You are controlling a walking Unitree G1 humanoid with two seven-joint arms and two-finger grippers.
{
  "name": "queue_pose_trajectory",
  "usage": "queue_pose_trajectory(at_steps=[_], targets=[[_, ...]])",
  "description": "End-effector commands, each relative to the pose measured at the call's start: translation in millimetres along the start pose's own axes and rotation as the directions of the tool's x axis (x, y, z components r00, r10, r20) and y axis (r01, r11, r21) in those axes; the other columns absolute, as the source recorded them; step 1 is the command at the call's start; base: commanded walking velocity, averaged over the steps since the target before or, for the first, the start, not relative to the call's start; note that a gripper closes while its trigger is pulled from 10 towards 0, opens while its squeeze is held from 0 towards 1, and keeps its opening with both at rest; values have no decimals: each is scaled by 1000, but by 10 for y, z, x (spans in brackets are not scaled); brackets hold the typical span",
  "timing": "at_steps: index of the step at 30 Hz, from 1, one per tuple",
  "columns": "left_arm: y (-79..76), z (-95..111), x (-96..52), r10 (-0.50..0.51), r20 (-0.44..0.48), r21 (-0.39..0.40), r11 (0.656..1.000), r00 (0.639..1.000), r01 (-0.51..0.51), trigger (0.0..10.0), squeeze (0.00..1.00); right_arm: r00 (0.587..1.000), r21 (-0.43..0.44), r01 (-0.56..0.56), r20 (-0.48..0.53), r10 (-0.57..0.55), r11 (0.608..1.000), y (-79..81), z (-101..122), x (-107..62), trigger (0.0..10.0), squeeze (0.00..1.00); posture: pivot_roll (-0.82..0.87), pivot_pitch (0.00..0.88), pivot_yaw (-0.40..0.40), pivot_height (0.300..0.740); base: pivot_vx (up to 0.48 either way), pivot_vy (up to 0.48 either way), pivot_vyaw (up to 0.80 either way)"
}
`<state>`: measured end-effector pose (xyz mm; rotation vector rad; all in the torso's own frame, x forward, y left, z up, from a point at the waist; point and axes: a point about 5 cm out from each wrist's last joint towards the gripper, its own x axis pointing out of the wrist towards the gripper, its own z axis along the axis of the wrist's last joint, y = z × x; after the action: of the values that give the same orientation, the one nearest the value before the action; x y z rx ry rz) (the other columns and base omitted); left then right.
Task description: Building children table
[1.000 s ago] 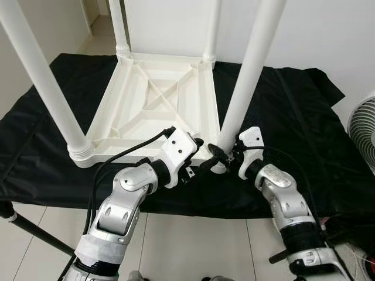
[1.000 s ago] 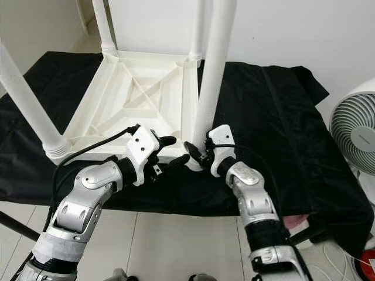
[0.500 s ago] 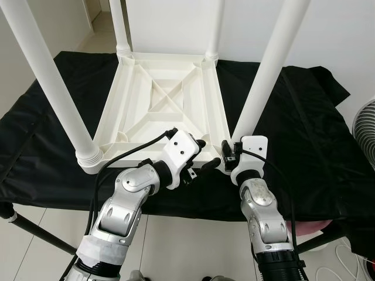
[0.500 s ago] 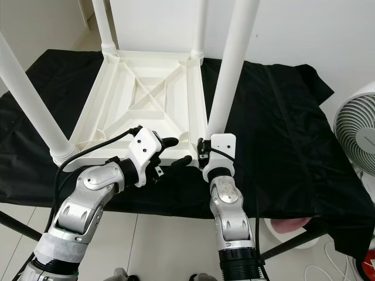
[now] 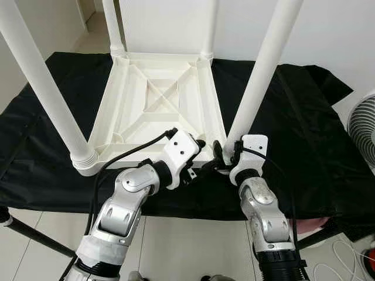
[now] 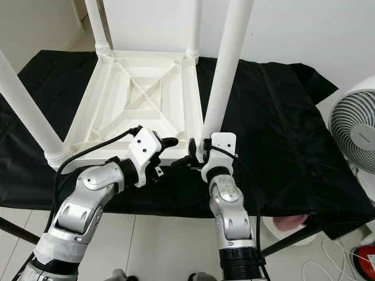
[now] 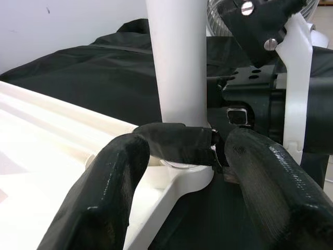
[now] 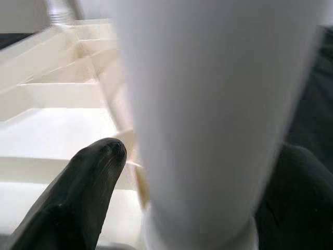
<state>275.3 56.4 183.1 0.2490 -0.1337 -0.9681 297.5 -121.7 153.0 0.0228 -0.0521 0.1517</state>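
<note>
From the left eye view, a black cloth (image 5: 304,134) covers the tabletop, its edge draping toward a pale tiled floor (image 5: 193,246), with a white wall (image 5: 334,35) behind and a fan (image 5: 362,126) cut off at the frame's right. On the cloth lies the white plastic children's table (image 5: 158,111) upside down, ribbed underside showing an X-shaped brace, four round legs pointing up with their tops cut off. The left tool (image 5: 204,153) reaches to the near right corner of the table, fingers spread, beside the base of the near right leg (image 5: 258,82); the right tool (image 5: 222,153) sits at that same leg's base from the other side. From the right eye view, the same scene shows the fan (image 6: 351,132) more fully, a doorway at the upper left, and a pink object (image 6: 287,222) partly hidden under the cloth's edge. In the left wrist view, the left tool's two black fingers (image 7: 109,192) stand apart on either side of the corner socket, and one black finger of the right tool lies across the base of the leg (image 7: 177,57). In the right wrist view, the blurred leg (image 8: 218,114) looms very close with a black finger (image 8: 73,192) on one side and a dark shape on the other, so the right tool appears open around the leg's base.
</note>
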Motion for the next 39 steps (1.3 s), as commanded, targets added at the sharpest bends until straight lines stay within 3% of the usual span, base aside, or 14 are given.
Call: queue_pose_trajectory(at_steps=[1,2,3,4,5,12,15,27,28,29,30,31,34,39], targets=[[21,-37,-4,73,-11,-9,997,997,-73,10000,0,1000,-13,-18,14,18,1000,-32,37,11,10000,1000,-150,66,0,740,0,0,0],[21,-37,-4,73,-11,-9,997,997,-73,10000,0,1000,-13,-18,14,18,1000,-32,37,11,10000,1000,-150,66,0,740,0,0,0],[21,-35,0,69,-11,-6,998,998,-69,10000,0,991,-42,-130,10,131,991,-75,72,41,10000,118,-149,62,1,740,0,0,0],[21,-35,0,69,-11,-6,998,998,-69,10000,0,991,-42,-130,10,131,991,-75,72,41,10000,118,-149,62,1,740,0,0,0],[21,-34,1,67,-12,-4,998,998,-67,10000,0,985,-47,-172,3,172,984,-94,85,52,10000,0,-149,62,1,740,0,0,0],[15,-31,2,65,-11,0,998,998,-65,10000,0,932,-89,-363,-14,363,928,-248,154,142,10000,0,-142,55,-1,740,0,0,0],[21,-29,-1,68,-12,5,998,998,-68,10000,0,867,-152,-497,-45,496,854,-326,166,244,10000,0,-133,45,-4,740,0,0,0],[33,-26,-8,81,-12,9,997,997,-81,10000,0,764,-164,-646,-123,634,746,-291,75,322,10000,0,-124,48,-8,740,0,0,0],[34,-26,-10,84,-13,9,996,996,-84,10000,0,752,-160,-659,-134,645,735,-297,40,316,7333,0,-124,48,-8,740,0,0,0],[34,-26,-10,84,-13,9,996,996,-84,10000,0,752,-160,-659,-134,645,735,-297,40,316,7333,0,-124,48,-8,740,0,0,0],[34,-25,-13,86,-13,8,996,996,-86,10000,0,741,-156,-672,-141,657,724,-308,11,311,4941,0,-118,54,-12,740,0,0,0],[34,-25,-13,86,-13,8,996,996,-86,10000,0,741,-156,-672,-141,657,724,-308,11,311,4941,0,-118,54,-12,740,0,0,0],[45,-24,-14,87,-14,10,996,996,-87,10000,0,731,-146,-682,-158,664,716,-341,-67,288,0,0,-121,55,-9,740,0,0,0],[56,-17,-8,85,-12,12,996,996,-85,10000,0,732,-129,-680,-158,662,721,-357,-93,269,0,0,-124,54,-3,740,0,0,0]])
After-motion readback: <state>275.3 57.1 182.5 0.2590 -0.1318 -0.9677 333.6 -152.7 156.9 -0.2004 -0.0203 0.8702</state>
